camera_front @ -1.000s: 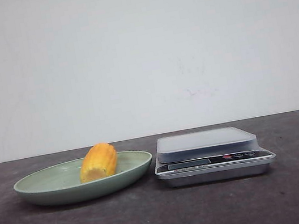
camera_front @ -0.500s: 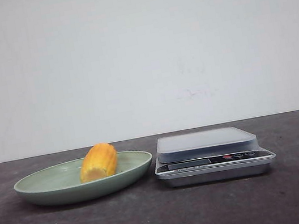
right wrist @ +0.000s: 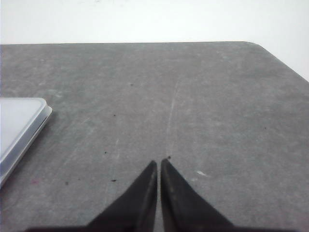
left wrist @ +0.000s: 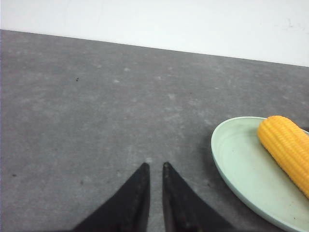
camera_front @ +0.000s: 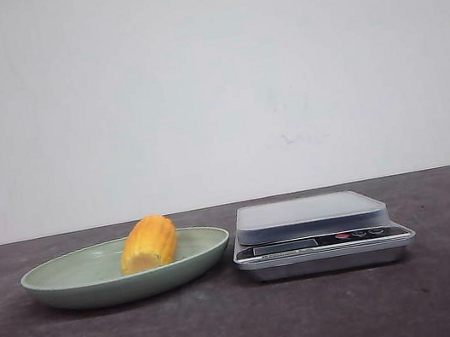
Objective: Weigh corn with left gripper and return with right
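The corn [camera_front: 148,244] lies on its side in a shallow pale green plate [camera_front: 63,286], right of the plate's middle, with its pale cut end turned toward the near side. It is short and stubby, so it looks light for its bulk and stiff enough to take a firm pinch without giving. The kernel rows give ridges for the fingertips to bite, but the rounded body could roll or squirt out if it is pinched off-centre. The best hold is probably across the middle of its length, fingers closing on opposite flanks rather than on the tapered end.

The plate sits on the dark grey surface [camera_front: 235,331], with its right rim just beside a silver kitchen scale [camera_front: 318,235]; whether they touch cannot be told. The scale's platform carries nothing.

Neither arm shows in the front view. In its wrist view, the left hand [left wrist: 155,166] hovers over bare surface to the left of the plate, its two black fingers nearly together with only a thin slit between them and nothing held. The right hand [right wrist: 160,162] hangs over the surface right of the scale, fingertips all but touching, also empty.

Count: one corn cob, one plate, one scale, two hands.
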Motion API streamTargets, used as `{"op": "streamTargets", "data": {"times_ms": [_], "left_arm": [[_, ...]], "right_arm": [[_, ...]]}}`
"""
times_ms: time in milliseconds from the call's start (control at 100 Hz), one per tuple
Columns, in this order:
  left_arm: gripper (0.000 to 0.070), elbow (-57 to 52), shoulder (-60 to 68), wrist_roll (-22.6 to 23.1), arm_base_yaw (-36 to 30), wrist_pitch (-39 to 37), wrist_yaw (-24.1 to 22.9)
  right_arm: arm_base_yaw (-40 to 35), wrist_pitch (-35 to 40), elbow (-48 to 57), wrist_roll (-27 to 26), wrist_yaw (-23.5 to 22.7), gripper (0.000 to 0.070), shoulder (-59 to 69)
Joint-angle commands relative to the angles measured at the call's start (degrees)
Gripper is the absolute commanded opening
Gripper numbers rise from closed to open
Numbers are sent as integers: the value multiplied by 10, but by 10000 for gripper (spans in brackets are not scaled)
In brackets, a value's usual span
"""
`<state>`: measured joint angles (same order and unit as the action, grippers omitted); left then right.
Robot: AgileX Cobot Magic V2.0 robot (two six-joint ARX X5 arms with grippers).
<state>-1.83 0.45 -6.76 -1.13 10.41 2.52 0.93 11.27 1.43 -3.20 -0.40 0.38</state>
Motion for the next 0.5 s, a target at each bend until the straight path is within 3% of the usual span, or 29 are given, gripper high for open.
{"op": "streamTargets", "data": {"times_ms": [0,490], "left_arm": [[0,8,0,7,1,3,1],[0,8,0,7,1,3,1]], "right_arm": [[0,-6,-4,6,0,5,-2],[0,-23,-3,6,0,5,-2]]}}
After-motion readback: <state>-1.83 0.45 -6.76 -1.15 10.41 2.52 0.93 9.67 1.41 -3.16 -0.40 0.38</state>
